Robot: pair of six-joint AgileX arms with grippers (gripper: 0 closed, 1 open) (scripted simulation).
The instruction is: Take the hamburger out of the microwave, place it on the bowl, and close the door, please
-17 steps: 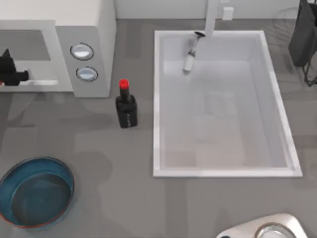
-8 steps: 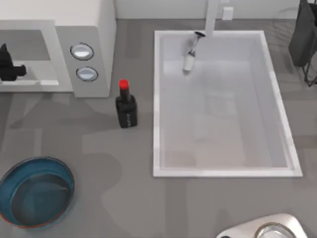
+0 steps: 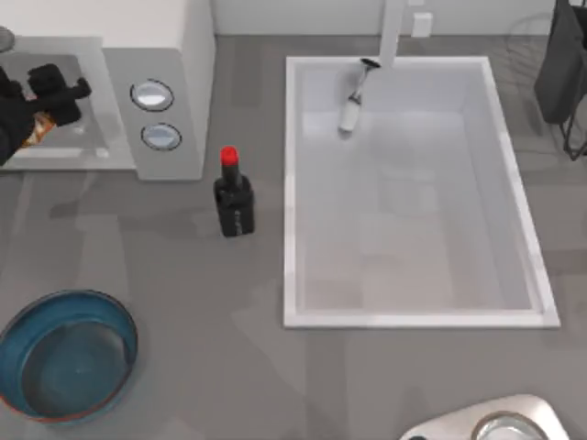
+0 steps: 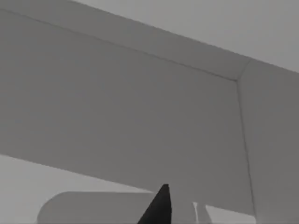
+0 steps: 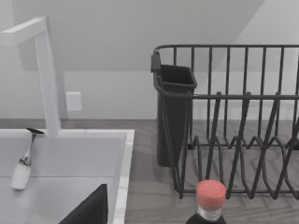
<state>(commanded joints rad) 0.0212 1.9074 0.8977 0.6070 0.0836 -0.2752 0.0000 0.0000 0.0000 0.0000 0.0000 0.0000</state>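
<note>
L gripper (image 3: 57, 92) at the microwave (image 3: 156, 55) mouth, worktop's far-left corner — small tan-brown bit beside it (image 3: 37, 133), prob. the burger; can't tell if fingers grip it. Burger: light, soft, squashes — take by sides, gently. Bowl (image 3: 64, 353) at near-left corner, empty. Bottle (image 3: 233, 197) stands right of that path, near sink (image 3: 408, 192) — not blocking. R arm parked.

1. The left gripper (image 3: 50, 92) is matte black and blocky, with squared, stubby fingers.
2. From the left wrist, one finger (image 4: 158, 208) shows as a plain black wedge that tapers to a sharp tip.
3. From the right wrist, a dark charcoal finger (image 5: 91, 210) shows, flat-sided with a slanted edge.
</note>
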